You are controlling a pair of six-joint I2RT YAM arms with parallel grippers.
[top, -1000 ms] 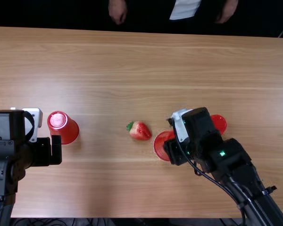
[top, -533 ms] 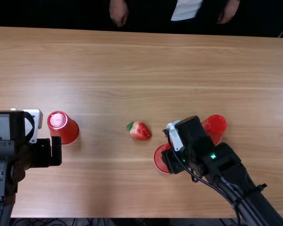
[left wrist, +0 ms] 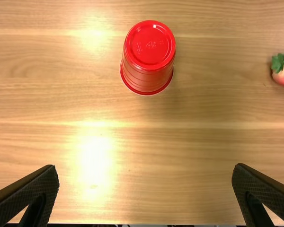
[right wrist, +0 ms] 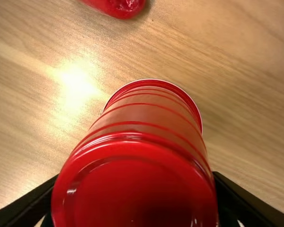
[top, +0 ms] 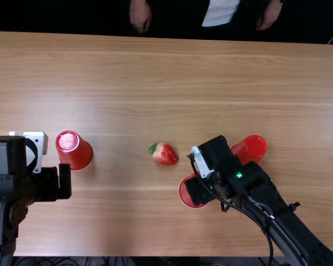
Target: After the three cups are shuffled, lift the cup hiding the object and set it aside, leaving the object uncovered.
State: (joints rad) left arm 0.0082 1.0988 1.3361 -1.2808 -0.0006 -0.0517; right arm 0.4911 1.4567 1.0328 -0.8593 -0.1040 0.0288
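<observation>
While opening the right gripper [right wrist: 135, 194] around the upside-down red cup, risks knocking the strawberry [top: 165, 154] just beside it if released this near.

The light brown wooden table [top: 155, 72] is viewed steeply from above; the small red strawberry [top: 165, 154] is shared with the nearer left wrist view.

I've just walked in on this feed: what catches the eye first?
A strawberry lies uncovered in the middle of the table. Just right of it and nearer the camera, the right gripper is letting go of a red cup set upside down on the table. The left cup and the right cup stand upside down.
</observation>
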